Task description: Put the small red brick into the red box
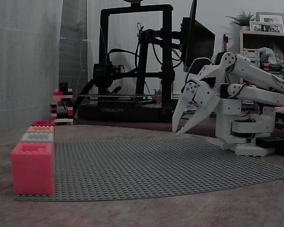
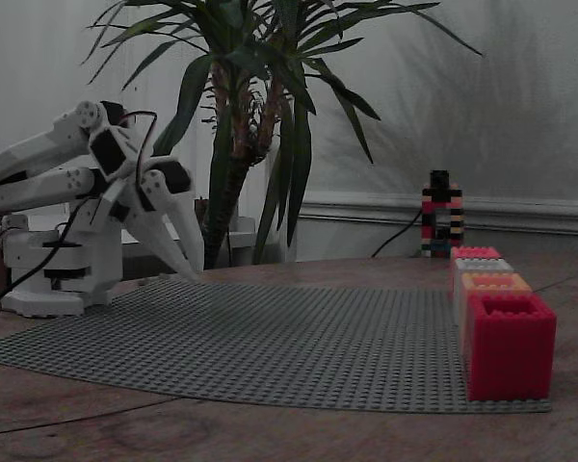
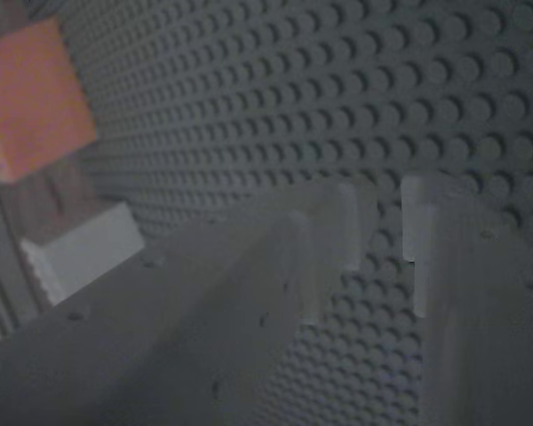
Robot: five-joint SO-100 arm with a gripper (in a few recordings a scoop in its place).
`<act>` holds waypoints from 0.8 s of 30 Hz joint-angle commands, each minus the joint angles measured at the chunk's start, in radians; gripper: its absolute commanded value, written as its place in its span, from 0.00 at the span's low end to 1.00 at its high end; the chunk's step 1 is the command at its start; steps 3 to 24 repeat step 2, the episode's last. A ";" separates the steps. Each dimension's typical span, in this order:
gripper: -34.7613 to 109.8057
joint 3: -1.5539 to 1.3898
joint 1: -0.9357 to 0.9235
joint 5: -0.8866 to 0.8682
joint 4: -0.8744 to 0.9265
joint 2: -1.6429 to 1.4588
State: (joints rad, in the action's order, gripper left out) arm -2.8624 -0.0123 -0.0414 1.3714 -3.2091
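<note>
A grey studded baseplate point(image 1: 156, 165) lies on the brown surface point(image 1: 146, 213). All the boxes stand in one row along one edge of it.

The red box point(image 2: 511, 346), deep crimson with a studded rim, stands at one end of that row on a corner of the baseplate. In a fixed view it is the nearest box. In the other it is the farthest one point(image 1: 42, 123). Next along the edge come an orange box point(image 2: 496, 282), a pale grey-white box point(image 2: 482, 265) and a brighter pinkish-red box point(image 1: 32, 168) at the opposite corner.

The white arm's base point(image 1: 246, 127) sits just off the side of the baseplate across from the boxes. The hand point(image 1: 177, 132) points down and hangs just above the baseplate near that side, well apart from the box row. Its fingers are slightly parted, with the tips close together. The wrist view point(image 3: 377, 222) shows a narrow gap with only baseplate studs behind it and nothing pinched.

Beyond the baseplate, past the box row, stands a small striped brick tower point(image 2: 441, 214). A Creality 3D printer point(image 1: 132, 61) stands behind the baseplate in one fixed view. A potted palm point(image 2: 250, 96) stands behind it in the other.
</note>
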 commanded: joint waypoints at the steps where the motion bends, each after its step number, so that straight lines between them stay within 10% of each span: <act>1: 0.24 0.002 0.009 -0.023 0.032 -0.011; 24: 0.24 0.002 0.009 -0.023 0.032 -0.011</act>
